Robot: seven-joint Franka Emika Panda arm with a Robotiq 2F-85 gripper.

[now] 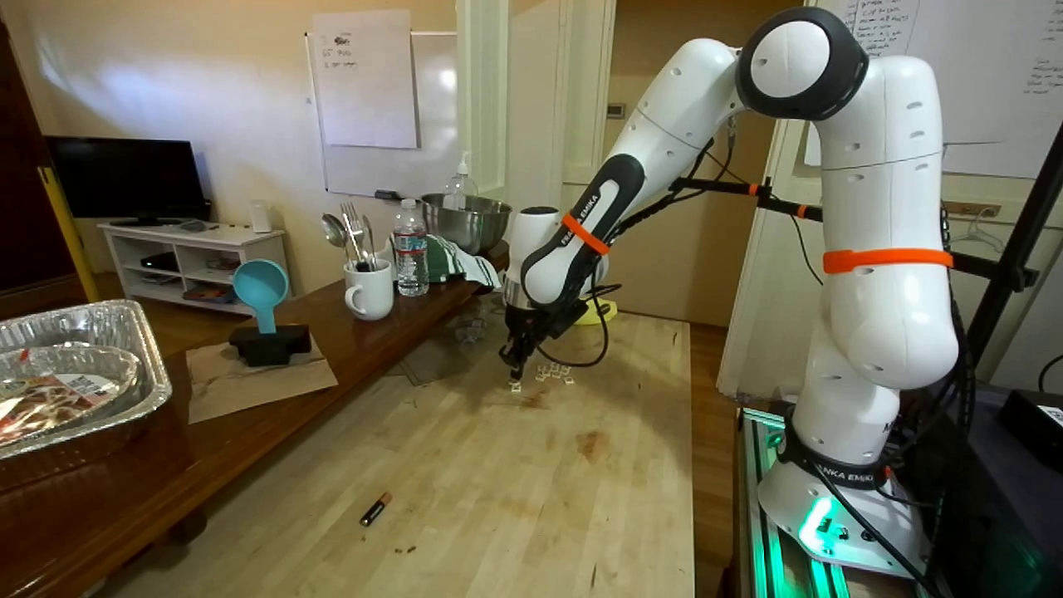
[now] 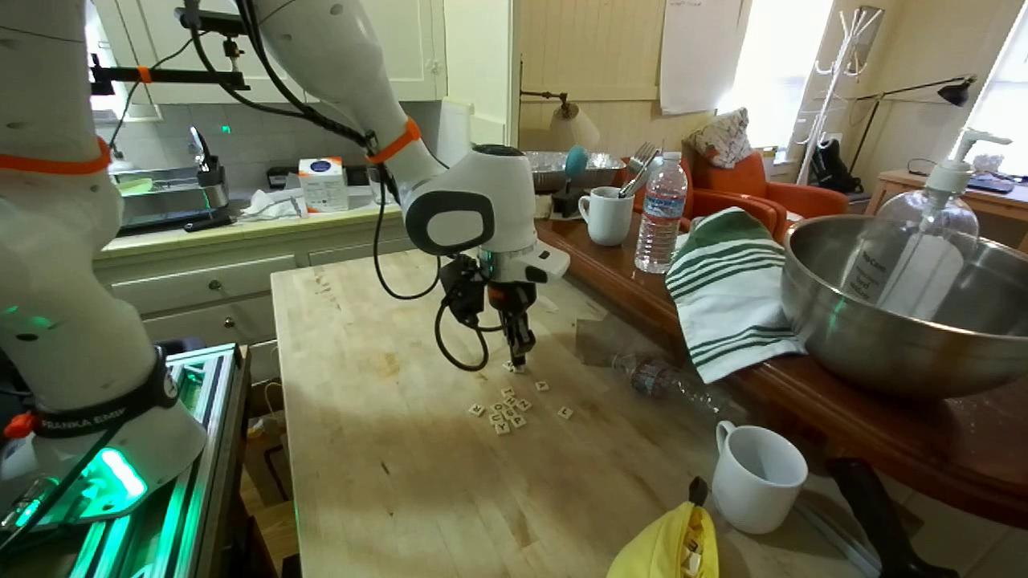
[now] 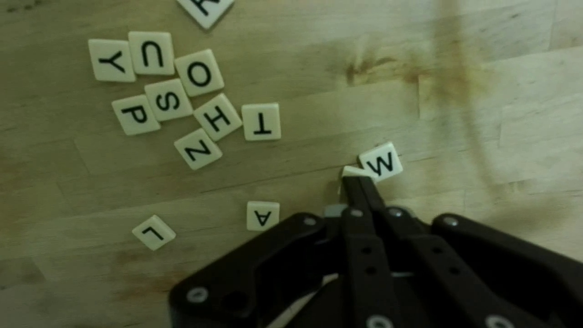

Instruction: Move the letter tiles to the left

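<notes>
The letter tiles are small pale squares with black letters on the wooden table. Several lie in a loose cluster, such as the S tile, at the upper left of the wrist view. The cluster also shows in an exterior view. An L tile and an A tile lie apart. My gripper points down at the table with its fingertips together. A tile shows partly at the tips, its letter hidden; it looks beneath them, not between them. A W-like tile lies against it.
A raised brown counter runs along the table, holding a mug and a water bottle. A clear bottle lies beside the counter. A yellow object and a white mug stand nearby. A battery lies on the table.
</notes>
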